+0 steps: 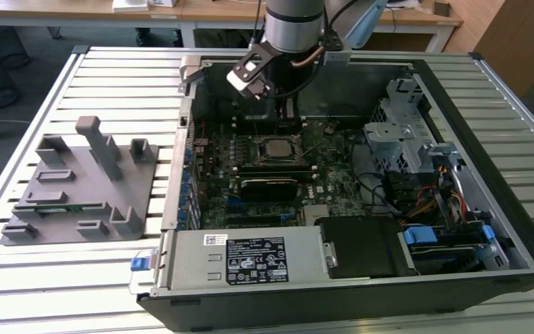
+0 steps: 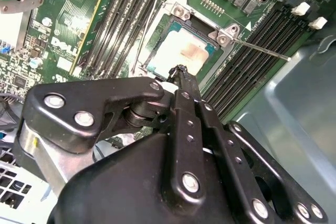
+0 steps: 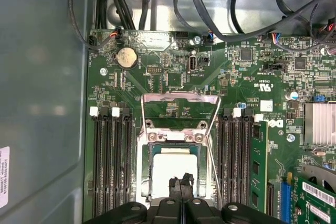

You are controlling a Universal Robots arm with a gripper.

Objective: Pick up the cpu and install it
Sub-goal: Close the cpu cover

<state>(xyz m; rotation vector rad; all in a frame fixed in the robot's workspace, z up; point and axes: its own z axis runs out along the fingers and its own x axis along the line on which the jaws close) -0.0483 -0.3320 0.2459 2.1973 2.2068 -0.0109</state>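
Your claw hangs over the cpu with its fingers pressed together, gripping nothing; the cpu lies flat in the open motherboard socket.

Bright even light, the case interior shadowed, pale glare bleaching the cpu in both wrist views

**Arm upright, fingers pressed together**

In the exterior view the arm stands nearly upright, and its silver-grey wrist part faces downward. In both wrist views the gripper points down. Its two black fingers lie flat against each other, with only a thin line between them up to the tips. On each side of the jaws the black link bars are folded in close, and their round bolts are visible.
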